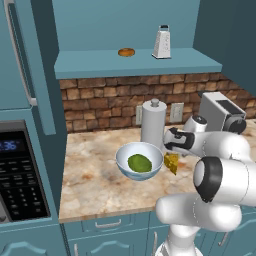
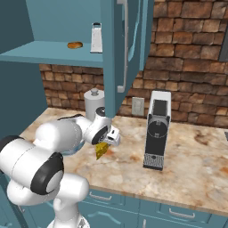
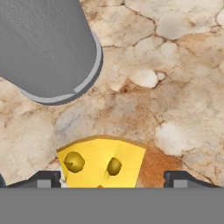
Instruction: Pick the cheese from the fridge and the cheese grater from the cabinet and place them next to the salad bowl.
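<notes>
You can see a tall white paper roll and a grey coffee machine standing on the speckled stone counter.

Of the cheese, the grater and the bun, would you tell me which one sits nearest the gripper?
The cheese: it lies on the counter between the gripper's open fingers, while the cheese grater and bun stand on the cabinet shelf.

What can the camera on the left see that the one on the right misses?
The left base view alone shows the green lump in the salad bowl, and the microwave at the left edge. The right base view alone shows the whole front of the coffee machine and the open cabinet door seen edge-on. Both share the cheese on the counter under the gripper, the white roll, and the cheese grater and bun on the cabinet shelf.
</notes>
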Robot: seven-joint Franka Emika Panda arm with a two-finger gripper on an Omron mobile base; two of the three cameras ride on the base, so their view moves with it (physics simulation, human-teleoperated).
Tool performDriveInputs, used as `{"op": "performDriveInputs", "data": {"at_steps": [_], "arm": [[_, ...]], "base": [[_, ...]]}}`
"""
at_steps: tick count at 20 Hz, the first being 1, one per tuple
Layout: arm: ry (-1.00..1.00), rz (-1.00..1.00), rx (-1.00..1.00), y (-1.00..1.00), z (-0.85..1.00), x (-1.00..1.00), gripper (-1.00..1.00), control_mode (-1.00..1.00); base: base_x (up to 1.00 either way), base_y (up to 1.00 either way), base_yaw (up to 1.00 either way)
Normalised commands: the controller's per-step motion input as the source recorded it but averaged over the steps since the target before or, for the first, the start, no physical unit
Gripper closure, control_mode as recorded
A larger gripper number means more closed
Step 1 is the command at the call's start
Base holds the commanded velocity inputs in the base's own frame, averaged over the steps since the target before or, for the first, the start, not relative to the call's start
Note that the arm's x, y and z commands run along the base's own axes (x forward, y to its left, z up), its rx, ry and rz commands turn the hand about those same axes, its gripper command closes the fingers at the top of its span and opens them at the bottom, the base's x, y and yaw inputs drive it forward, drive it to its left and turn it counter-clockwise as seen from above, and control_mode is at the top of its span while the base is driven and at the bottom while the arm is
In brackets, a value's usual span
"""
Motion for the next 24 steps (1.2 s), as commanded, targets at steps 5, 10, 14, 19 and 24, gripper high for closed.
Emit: {"op": "performDriveInputs", "data": {"at_steps": [5, 10, 14, 19, 24], "arm": [[0.01, 0.0, 0.0, 0.0, 0.27, 0.0, -1.0, -1.0], [0.05, 0.0, -0.01, 0.08, 0.35, -0.08, -1.0, -1.0], [0.0, 0.0, -0.03, 0.14, 0.33, -0.21, -1.0, -1.0], [-0.02, 0.0, -0.01, 0.07, 0.4, -0.26, -1.0, -1.0], [-0.01, 0.0, 0.0, 0.07, 0.6, -0.21, -1.0, -1.0]], "base": [[0.0, 0.0, 0.0], [0.0, 0.0, 0.0], [0.0, 0.0, 0.0], [0.0, 0.0, 0.0], [0.0, 0.0, 0.0]]}}
